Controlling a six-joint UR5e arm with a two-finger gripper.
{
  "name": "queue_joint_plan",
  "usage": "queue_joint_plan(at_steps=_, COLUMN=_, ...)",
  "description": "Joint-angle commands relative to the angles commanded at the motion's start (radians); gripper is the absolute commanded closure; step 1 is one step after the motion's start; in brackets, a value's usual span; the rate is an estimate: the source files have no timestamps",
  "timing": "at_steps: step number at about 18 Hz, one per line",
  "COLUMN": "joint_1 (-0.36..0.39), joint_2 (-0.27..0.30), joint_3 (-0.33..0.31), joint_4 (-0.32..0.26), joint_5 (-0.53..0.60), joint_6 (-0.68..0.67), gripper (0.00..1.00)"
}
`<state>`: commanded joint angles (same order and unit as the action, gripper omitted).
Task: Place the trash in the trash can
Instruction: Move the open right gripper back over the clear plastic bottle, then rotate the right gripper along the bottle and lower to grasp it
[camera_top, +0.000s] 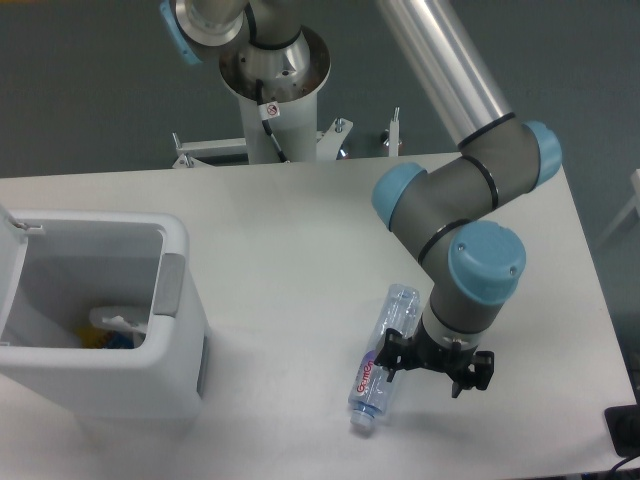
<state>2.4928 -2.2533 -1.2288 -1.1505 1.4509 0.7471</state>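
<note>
At the left edge of the table (300, 220) stands the white bin (150, 385), its lid up and a crumpled wrapper (118, 322) lying inside at the bottom. Further right, the clear bottle (381, 358) lies on the tabletop, cap toward the front edge. Just to its right hangs the gripper (432, 365), fingers spread wide, one fingertip well above the bottle, nothing gripped.

view: single fixed camera | position: high, front of table (300, 230) | facing: robot base (downward tilt) | range: mid
</note>
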Motion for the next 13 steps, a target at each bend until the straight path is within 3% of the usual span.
queue_joint_plan(at_steps=4, joint_1=-0.037, joint_2=-0.032, joint_3=0.011, joint_4=-0.009, joint_5=0.042, joint_6=-0.009, gripper=0.01)
queue_joint_plan(at_steps=8, joint_1=-0.054, joint_2=-0.029, joint_3=0.009, joint_4=-0.083, joint_5=0.043, joint_6=-0.009, gripper=0.01)
queue_joint_plan(at_steps=13, joint_1=-0.066, joint_2=-0.051, joint_3=0.006, joint_4=-0.072, joint_5=0.06, joint_6=-0.02, gripper=0.02)
